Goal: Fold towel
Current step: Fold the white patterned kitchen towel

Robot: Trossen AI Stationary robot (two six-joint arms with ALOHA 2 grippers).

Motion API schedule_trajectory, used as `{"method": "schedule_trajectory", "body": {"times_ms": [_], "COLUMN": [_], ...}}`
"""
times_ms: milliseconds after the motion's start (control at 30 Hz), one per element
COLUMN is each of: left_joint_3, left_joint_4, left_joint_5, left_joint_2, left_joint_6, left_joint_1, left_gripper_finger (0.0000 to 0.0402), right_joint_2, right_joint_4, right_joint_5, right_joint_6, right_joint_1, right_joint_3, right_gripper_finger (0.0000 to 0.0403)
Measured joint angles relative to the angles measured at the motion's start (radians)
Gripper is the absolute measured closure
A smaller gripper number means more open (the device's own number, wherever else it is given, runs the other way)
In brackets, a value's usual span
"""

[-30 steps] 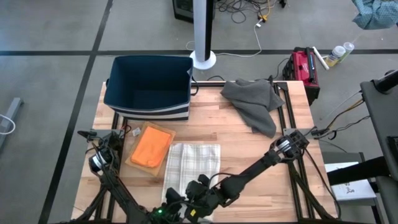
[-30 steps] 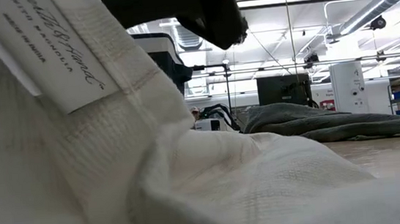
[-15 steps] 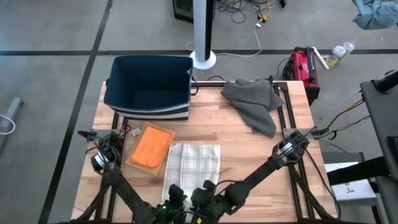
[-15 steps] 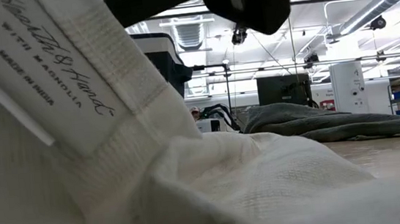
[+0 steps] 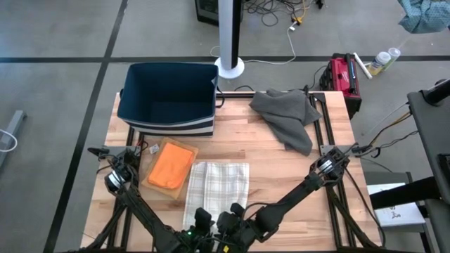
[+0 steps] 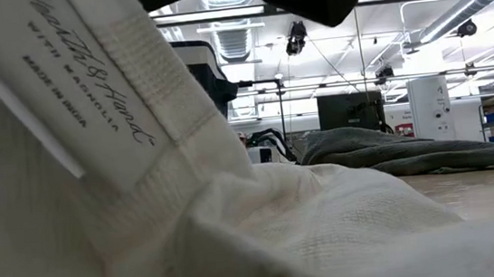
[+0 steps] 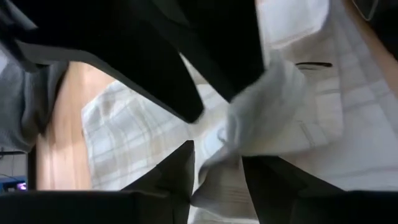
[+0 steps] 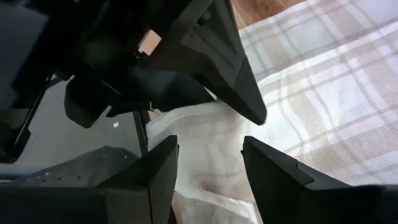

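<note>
A white checked towel (image 5: 219, 181) lies on the wooden table, its far part flat and its near edge raised. In the low view the raised edge (image 6: 179, 190) fills the picture, and a sewn-in label (image 6: 78, 82) shows on it. My left gripper (image 5: 200, 219) and right gripper (image 5: 235, 214) stand close together at that near edge, and each is part open around the towel's cloth. In each wrist view the other arm's dark gripper fills the top of the picture. My left gripper has a bunched-up fold of the towel's near edge (image 7: 219, 146) between its two fingers, slanting down from the near side. The fold stands up above the flat cloth behind it. My right gripper has rumpled cloth at the towel's near edge (image 8: 208, 140) between its two fingers, also slanting down from the near side. How many layers it has cannot be told. The rest of the towel lies flat on the table.
An orange cloth (image 5: 171, 166) lies on a wooden board just left of the towel. A dark blue bin (image 5: 169, 98) stands at the far left. A crumpled grey cloth (image 5: 287, 116) lies at the far right. Bare table shows to the right of the towel.
The towel's raised near edge, with its label, has come closer to the table's near edge and a little to the right. Both grippers have shifted slightly with it. The towel's far part has stayed flat where it was.
</note>
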State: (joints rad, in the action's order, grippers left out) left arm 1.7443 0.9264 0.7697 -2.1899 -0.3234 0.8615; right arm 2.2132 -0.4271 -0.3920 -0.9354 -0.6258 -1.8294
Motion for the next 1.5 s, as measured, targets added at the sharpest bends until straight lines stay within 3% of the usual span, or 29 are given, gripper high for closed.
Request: {"method": "schedule_trajectory", "body": {"times_ms": [200,367,433,633,800,1167,1500], "left_joint_3": [0.0,0.0,0.0,0.026,0.077,0.101,0.101], "left_joint_4": [0.0,0.015,0.026,0.123,0.226,0.284,0.328], "left_joint_5": [-0.058,-0.084,-0.09,-0.101,-0.111,-0.29,-0.29], "left_joint_2": [0.0,0.0,0.0,0.0,0.0,0.002,0.003], "left_joint_6": [-0.002,0.01,0.017,0.024,0.024,0.006,-0.026], "left_joint_1": [-0.022,-0.033,-0.033,-0.032,-0.032,-0.027,-0.027], "left_gripper_finger": [0.0293,0.0377,0.0392,0.0397,0.0388,0.0397,0.0398], "right_joint_2": [-0.026,-0.032,-0.032,-0.032,-0.011,0.047,0.079], "right_joint_4": [-0.07,-0.115,-0.155,-0.296,-0.298,-0.3,-0.301], "right_joint_5": [-0.02,-0.028,-0.027,-0.049,-0.055,-0.025,0.084], "right_joint_6": [-0.035,-0.067,-0.091,-0.182,-0.193,-0.199,-0.19], "right_joint_1": [-0.01,-0.024,-0.026,-0.028,-0.029,-0.035,-0.044], "right_joint_3": [0.0,0.0,0.0,0.0,0.002,0.005,0.008], "right_gripper_finger": [0.0229,0.0229,0.0229,0.0229,0.0229,0.0229,0.0229]}}
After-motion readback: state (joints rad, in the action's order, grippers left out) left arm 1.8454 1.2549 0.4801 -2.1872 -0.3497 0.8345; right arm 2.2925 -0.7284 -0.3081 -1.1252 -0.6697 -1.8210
